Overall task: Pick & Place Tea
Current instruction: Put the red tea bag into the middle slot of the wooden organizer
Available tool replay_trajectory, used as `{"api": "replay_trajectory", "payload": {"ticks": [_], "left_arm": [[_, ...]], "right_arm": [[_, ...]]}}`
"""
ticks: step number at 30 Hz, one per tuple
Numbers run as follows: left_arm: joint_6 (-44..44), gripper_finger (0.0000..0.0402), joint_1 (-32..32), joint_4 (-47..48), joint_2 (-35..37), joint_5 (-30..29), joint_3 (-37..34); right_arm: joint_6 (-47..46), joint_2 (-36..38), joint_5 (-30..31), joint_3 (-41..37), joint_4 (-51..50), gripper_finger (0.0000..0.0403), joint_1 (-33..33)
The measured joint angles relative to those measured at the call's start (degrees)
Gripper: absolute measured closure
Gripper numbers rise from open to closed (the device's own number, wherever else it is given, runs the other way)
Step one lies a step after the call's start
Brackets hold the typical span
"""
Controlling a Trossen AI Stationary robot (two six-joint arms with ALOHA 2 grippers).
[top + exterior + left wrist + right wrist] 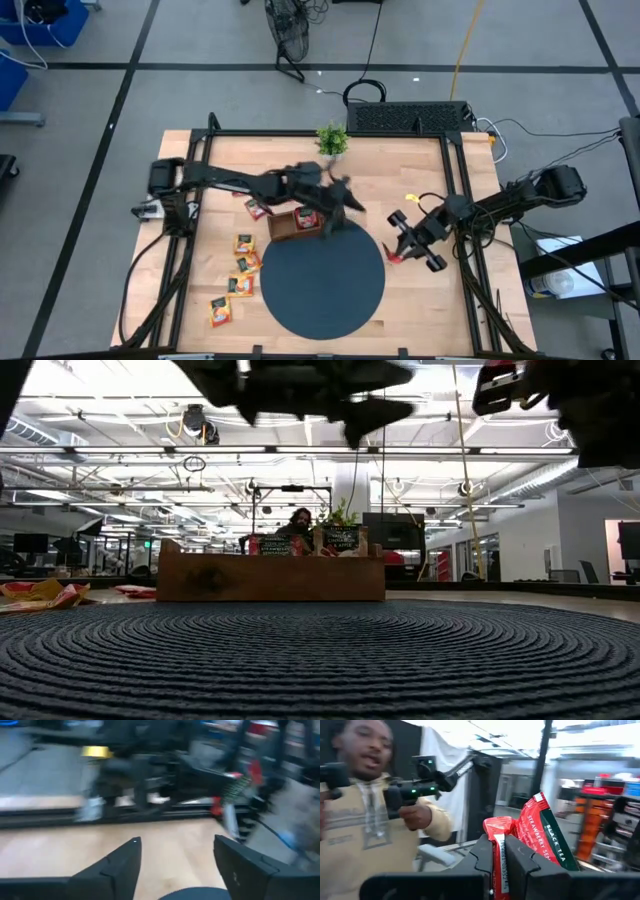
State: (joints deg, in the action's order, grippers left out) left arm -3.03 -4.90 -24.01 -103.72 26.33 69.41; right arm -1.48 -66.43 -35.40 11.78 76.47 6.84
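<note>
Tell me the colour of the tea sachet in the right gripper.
Red, with a dark green band along one edge and white lettering; the tea sachet in the right gripper shows best in the right wrist view.

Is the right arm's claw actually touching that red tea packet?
Touching: in the right wrist view the right gripper has its jaws shut on the red tea sachet, pinching its edge.
</note>
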Motion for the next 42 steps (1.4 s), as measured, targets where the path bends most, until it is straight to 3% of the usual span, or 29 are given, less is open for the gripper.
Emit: {"api": "replay_trajectory", "payload": {"ticks": [5, 8, 15, 27, 30, 33, 36, 39, 42], "left_arm": [[2.05, 0.0127, 1.88, 0.52, -8.21, 14.28, 9.41], [1.41, 0.0128, 1.79, 0.69, -11.04, 17.47, 13.81], [1.27, 0.0141, 1.86, 1.66, -14.19, 18.47, 19.34], [0.52, 0.0154, 3.18, 1.86, -14.32, 18.54, 19.75], [0.69, 0.0153, 2.41, 4.28, -14.32, 23.82, 19.78], [7.08, 0.0158, 1.83, 10.63, -14.32, 31.47, 19.80], [13.07, 0.0168, 1.50, 15.35, -14.32, 34.54, 19.80], [13.42, 0.0179, 1.22, 15.02, -14.32, 34.70, 19.80], [13.02, 0.0189, 1.27, 15.29, -14.31, 28.83, 19.80]], "right_arm": [[-0.40, -1.05, -2.25, -0.12, 2.05, 0.0389, 1.81], [-0.84, -1.03, -2.25, -0.06, 2.20, 0.0389, 2.02], [-0.10, -1.01, -2.28, -0.06, 1.14, 0.0388, 2.28], [1.37, -1.01, -2.32, -0.06, -0.02, 0.0388, 2.24], [0.68, -1.01, -2.38, -0.06, -0.70, 0.0388, 2.22], [-0.28, -1.01, -2.38, -0.06, -1.38, 0.0388, 2.22], [-0.60, -1.55, -1.97, -0.06, -2.53, 0.0388, 2.20], [0.59, -2.08, 1.25, -0.06, -4.85, 0.0388, 1.51], [0.42, -2.87, 2.75, -0.06, -6.37, 0.0388, 0.52]]}}
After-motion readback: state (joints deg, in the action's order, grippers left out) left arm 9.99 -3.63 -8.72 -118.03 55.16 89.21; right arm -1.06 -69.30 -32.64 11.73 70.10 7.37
